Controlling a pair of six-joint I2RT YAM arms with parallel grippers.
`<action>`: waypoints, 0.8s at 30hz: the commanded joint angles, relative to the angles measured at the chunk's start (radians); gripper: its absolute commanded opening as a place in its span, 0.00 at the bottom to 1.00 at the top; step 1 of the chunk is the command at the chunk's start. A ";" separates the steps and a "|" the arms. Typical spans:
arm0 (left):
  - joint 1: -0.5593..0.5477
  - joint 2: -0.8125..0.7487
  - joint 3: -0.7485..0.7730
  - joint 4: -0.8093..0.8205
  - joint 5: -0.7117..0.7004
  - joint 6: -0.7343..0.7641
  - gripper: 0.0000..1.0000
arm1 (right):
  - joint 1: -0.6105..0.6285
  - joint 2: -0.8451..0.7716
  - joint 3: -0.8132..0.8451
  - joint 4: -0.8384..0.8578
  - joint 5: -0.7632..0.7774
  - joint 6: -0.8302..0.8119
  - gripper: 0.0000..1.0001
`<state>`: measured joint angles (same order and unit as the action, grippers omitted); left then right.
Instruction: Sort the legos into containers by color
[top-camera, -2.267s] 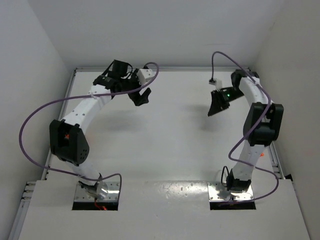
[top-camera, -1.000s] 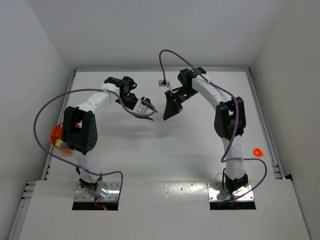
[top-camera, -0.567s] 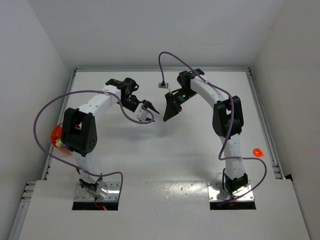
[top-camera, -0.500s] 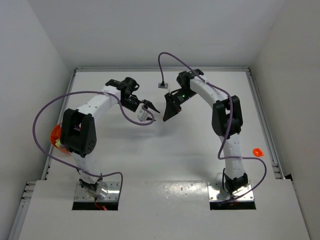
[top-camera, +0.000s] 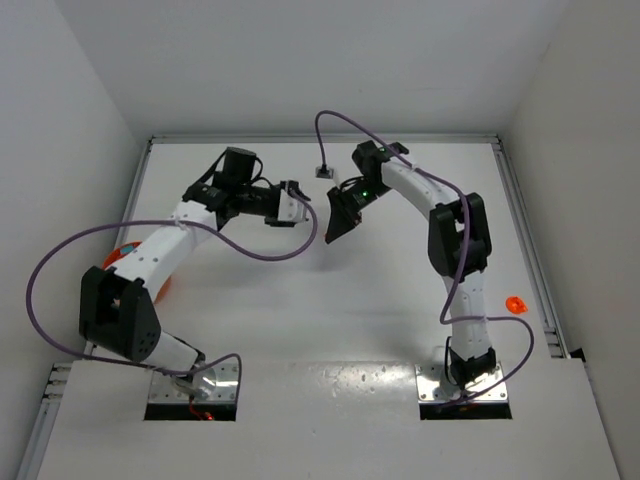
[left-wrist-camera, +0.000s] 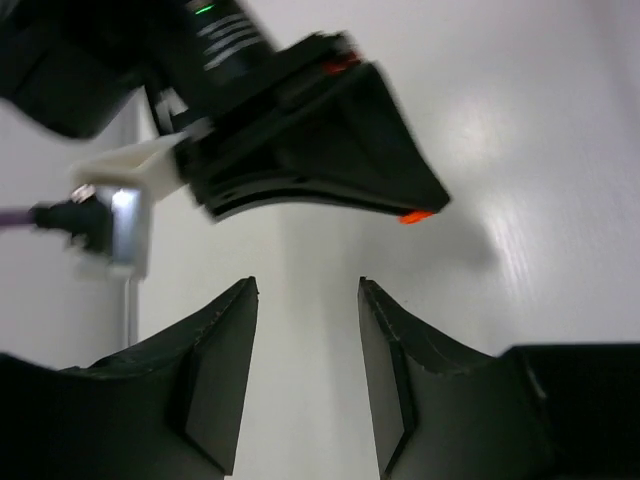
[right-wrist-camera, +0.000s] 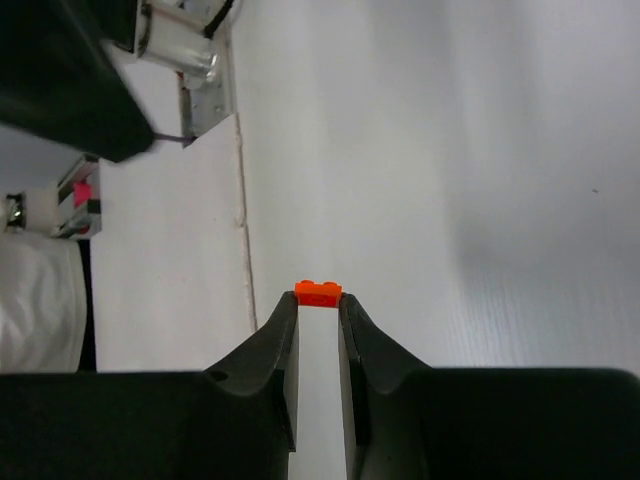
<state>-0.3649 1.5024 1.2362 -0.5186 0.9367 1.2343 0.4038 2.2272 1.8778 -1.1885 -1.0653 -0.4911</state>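
My right gripper (right-wrist-camera: 318, 302) is shut on a tiny orange lego (right-wrist-camera: 318, 293), pinched at the very fingertips above the white table. In the top view that gripper (top-camera: 331, 236) hangs at mid-table, tips pointing down-left. My left gripper (left-wrist-camera: 305, 290) is open with nothing between its fingers and faces the right gripper. The held orange lego (left-wrist-camera: 415, 216) shows just beyond and to the right of its fingertips. From above, the left gripper (top-camera: 300, 200) sits close to the left of the right one. The orange bowl (top-camera: 113, 256) is at the table's left edge, mostly hidden by the left arm.
A small orange piece (top-camera: 514, 302) lies near the table's right edge. Purple cables loop around both arms. White walls close the table in at the back and on both sides. The left arm's dark body (right-wrist-camera: 60, 80) fills the upper left of the right wrist view.
The left arm has swung its elbow outward and down to the left, covering more of the bowl. Its gripper has moved slightly up, staying beside the right gripper. The right gripper moved left to mid-table.
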 joint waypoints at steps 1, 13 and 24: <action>-0.026 -0.065 0.023 0.268 -0.267 -0.581 0.50 | -0.019 -0.129 -0.029 0.133 0.076 0.083 0.00; 0.136 0.056 0.111 0.215 -0.221 -1.702 0.51 | -0.014 -0.678 -0.727 1.024 0.452 0.395 0.00; 0.029 0.134 0.138 0.434 -0.254 -1.938 0.53 | 0.062 -0.522 -0.565 1.155 0.691 0.373 0.00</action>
<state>-0.3172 1.6039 1.3407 -0.2008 0.6708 -0.5846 0.4385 1.6768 1.2404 -0.1398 -0.4473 -0.1158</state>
